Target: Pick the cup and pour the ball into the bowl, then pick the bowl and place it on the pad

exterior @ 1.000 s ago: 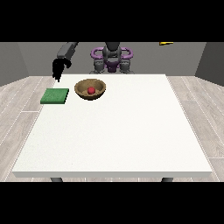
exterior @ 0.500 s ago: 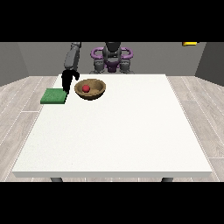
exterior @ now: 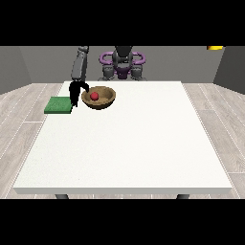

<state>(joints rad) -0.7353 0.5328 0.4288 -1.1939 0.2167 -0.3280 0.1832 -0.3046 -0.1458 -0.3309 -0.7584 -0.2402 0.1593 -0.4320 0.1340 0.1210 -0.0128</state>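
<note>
A brown wooden bowl (exterior: 106, 101) stands at the table's far left part, with a red ball (exterior: 94, 96) lying inside it. Just left of it a flat green pad (exterior: 59, 105) lies on the table. The black hand at the view's left (exterior: 74, 94) hangs down between the pad and the bowl, right at the bowl's left rim. Its fingers point downward and one arches toward the rim, holding nothing. Part of the yellow cup shows at the view's top right edge. The other hand is out of sight.
The white table (exterior: 129, 143) stretches wide toward the camera and to the right of the bowl. The robot's torso (exterior: 122, 64) stands behind the far edge. Grey plank floor surrounds the table.
The hand at the view's left has come down and rightward, from above the pad's far side to the bowl's left rim. Bowl and pad have not moved; the ball has moved a little leftward inside the bowl.
</note>
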